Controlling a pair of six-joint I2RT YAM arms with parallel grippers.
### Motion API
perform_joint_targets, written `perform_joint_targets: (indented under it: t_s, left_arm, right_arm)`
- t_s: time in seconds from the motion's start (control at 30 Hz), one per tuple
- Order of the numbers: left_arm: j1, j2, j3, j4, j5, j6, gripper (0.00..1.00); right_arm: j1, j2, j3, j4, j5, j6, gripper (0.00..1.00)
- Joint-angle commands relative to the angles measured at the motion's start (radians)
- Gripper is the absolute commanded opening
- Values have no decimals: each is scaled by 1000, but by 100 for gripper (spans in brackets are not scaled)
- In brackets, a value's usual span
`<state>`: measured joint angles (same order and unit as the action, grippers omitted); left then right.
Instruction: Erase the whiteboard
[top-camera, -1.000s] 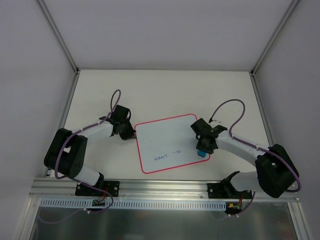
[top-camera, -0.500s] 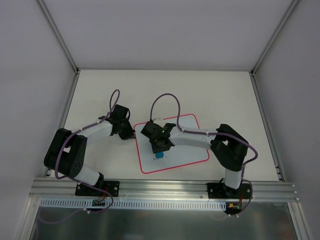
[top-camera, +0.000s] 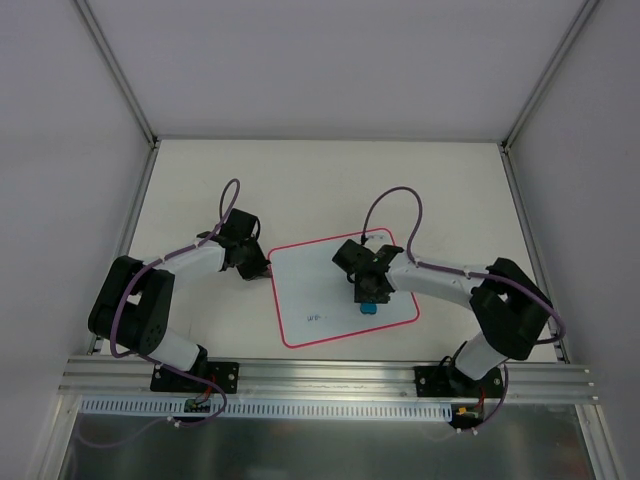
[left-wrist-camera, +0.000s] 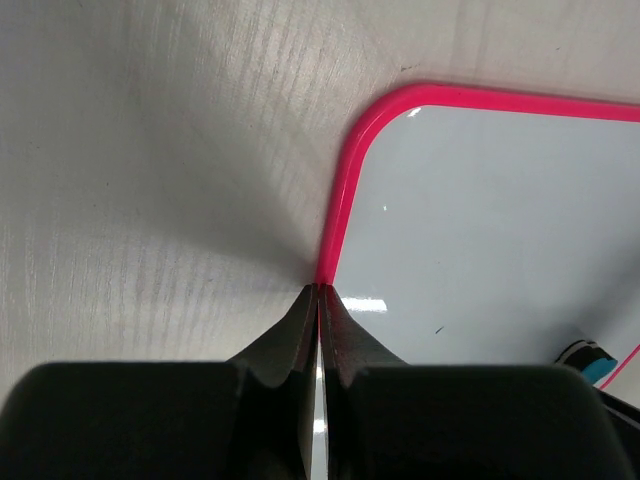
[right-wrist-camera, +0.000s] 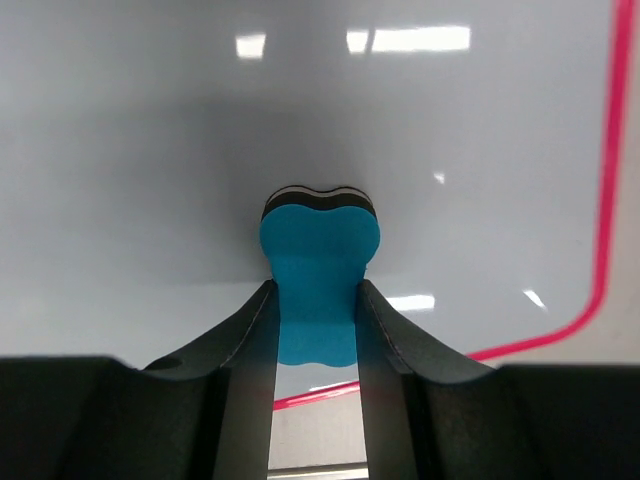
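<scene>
1. While viewed from the top external camera, the whiteboard (top-camera: 310, 280) lies flat on the tabletop (top-camera: 330, 190), near the front edge and roughly midway between the two arms, slightly rotated.
2. Same view: a short patch of blue handwriting (top-camera: 313, 318) sits near the board's front edge, left of centre.
3. Same view: the left end effector (top-camera: 262, 268) rests at the board's left edge, close to its far-left corner.
4. Same view: the right end effector (top-camera: 370, 298) is over the board's right half, with a blue eraser (top-camera: 370, 309) at its tip, pressed onto the board.
5. Left wrist view: the left end effector (left-wrist-camera: 318, 290) has its fingers pressed together with nothing between them, the tips meeting the board's pink border (left-wrist-camera: 340, 190).
6. Left wrist view: the whiteboard (left-wrist-camera: 480, 220) fills the right side, bare tabletop (left-wrist-camera: 150, 150) fills the left, and the eraser (left-wrist-camera: 590, 362) shows at the lower right.
7. Right wrist view: the right end effector (right-wrist-camera: 316, 290) is clamped narrowly on the eraser (right-wrist-camera: 318, 235), one finger on each side.
8. Right wrist view: the eraser's dark lower layer faces the whiteboard (right-wrist-camera: 150, 150), whose border (right-wrist-camera: 605, 150) runs down the right side and curves round a corner.
</scene>
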<state>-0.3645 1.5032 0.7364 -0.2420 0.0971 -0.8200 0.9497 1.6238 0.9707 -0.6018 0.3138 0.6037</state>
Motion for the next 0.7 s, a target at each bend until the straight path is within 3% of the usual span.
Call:
perform_joint_targets:
  t_s: [0.0, 0.17, 0.43, 0.67]
  left_arm:
    - [10, 28, 0, -79, -30, 12, 0]
    - [10, 35, 4, -79, -17, 7, 0]
    - [10, 28, 0, -77, 6, -8, 0]
    - [10, 15, -11, -75, 10, -11, 0]
  right_arm:
    - [-23, -31, -92, -174, 116, 73, 0]
    - [43, 1, -66, -63, 30, 51, 0]
    - [222, 275, 276, -3, -159, -50, 0]
    - [271, 360, 396, 0, -194, -134, 0]
